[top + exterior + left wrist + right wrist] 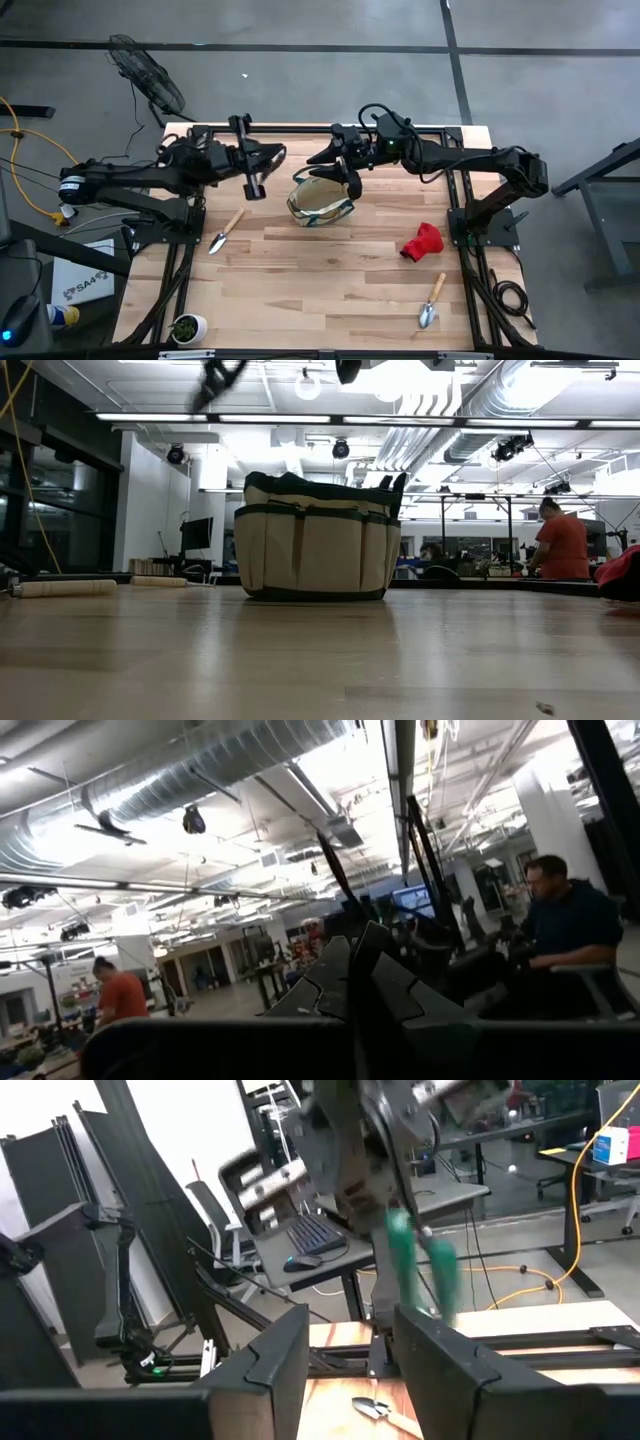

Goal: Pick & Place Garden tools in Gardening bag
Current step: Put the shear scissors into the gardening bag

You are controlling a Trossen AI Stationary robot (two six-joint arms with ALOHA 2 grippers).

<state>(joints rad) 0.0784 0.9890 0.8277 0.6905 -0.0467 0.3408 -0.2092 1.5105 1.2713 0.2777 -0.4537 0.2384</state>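
Note:
The beige gardening bag [320, 200] with green trim stands upright and open at the table's far middle [315, 545]. My left gripper [262, 168] hangs high to the left of the bag, shut [352, 945]. Green-handled pruning shears [420, 1265] hang below it in the right wrist view. My right gripper [348, 178] is level over the bag's far right rim, open [350, 1325], with nothing between its fingers. One trowel [225, 233] lies left of the bag and another [432, 302] lies near the front right. A red glove [422, 243] lies to the bag's right. My left gripper is shut on the pruning shears, which are lifted well clear of the table. The two green handles [440, 1280] hang below the gripper. Blur in the right wrist view hides the place of contact, so I cannot tell which part the fingers have.
A small potted plant [187, 326] stands at the front left corner. Metal frame rails [300, 128] run along the table's far edge and sides. Bare wood lies in front of the bag. People work at desks [560, 545] beyond the table.

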